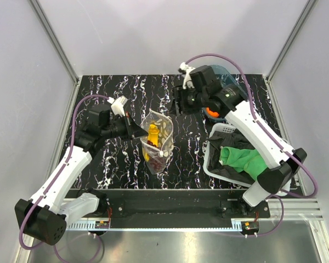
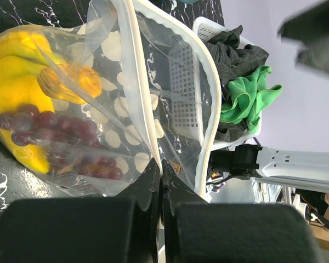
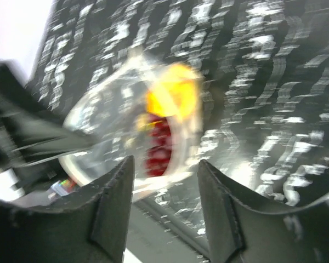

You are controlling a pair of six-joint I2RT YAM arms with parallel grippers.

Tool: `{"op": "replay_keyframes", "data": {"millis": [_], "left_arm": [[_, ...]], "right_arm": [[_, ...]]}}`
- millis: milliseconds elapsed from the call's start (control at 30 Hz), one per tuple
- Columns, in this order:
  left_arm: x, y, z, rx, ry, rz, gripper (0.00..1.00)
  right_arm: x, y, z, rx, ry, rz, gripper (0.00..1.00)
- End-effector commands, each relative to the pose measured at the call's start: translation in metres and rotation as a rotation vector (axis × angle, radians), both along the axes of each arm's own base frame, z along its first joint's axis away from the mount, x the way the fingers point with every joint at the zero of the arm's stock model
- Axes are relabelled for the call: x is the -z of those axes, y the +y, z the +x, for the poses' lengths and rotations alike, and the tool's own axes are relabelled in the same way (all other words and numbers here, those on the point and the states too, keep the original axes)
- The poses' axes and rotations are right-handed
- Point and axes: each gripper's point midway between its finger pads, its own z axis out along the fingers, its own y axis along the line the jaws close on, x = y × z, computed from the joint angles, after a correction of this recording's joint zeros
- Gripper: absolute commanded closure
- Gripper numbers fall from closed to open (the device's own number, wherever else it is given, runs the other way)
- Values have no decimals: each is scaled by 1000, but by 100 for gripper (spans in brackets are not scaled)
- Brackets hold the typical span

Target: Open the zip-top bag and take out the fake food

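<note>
The clear dotted zip-top bag [image 1: 156,141] lies mid-table with its mouth held open. Inside it are a yellow banana bunch [image 1: 153,132] and dark red grapes [image 1: 156,159]; both also show in the left wrist view, banana [image 2: 11,71] and grapes [image 2: 60,131]. My left gripper [image 1: 140,131] is shut on the bag's white rim [image 2: 148,137], holding it up. My right gripper [image 1: 178,101] is open and empty, above and to the right of the bag; its blurred view shows the bag [image 3: 148,120] below its fingers [image 3: 112,208]. An orange fruit [image 1: 211,112] lies by the right arm.
A white basket [image 1: 222,131] at the right holds dark cloth and a green cloth [image 1: 244,160]. A translucent blue tub [image 1: 230,76] stands at the back right, partly hidden by the right arm.
</note>
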Motion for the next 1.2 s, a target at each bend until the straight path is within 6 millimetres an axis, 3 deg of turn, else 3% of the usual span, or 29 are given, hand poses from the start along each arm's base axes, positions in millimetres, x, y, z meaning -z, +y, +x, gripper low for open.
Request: {"op": "replay_keyframes", "data": {"millis": [0,233,267,533,933,1167], "left_arm": [[-29,-4,5,0,-78,-39,100],[-35,-5,7,-2,-92,-47,100],[-36,-5,7,-2,-95,-48,100],[-32,-5,6,-15,-83,-59,100],[-31,-11,7,-9,-70,-71,100],[-23,-12,5,-6,-57,-60,100]], "right_arm": [[3,45,-25,-97,92,27,46],[37,78,-42,-196,213,-75,58],[43,82,-37,-186,223,-91,59],[100,89,-36,-159,307,-197,66],[161,85,-38,-116,270,-198,64],[181,90,-40,-120,286,-190,53]]}}
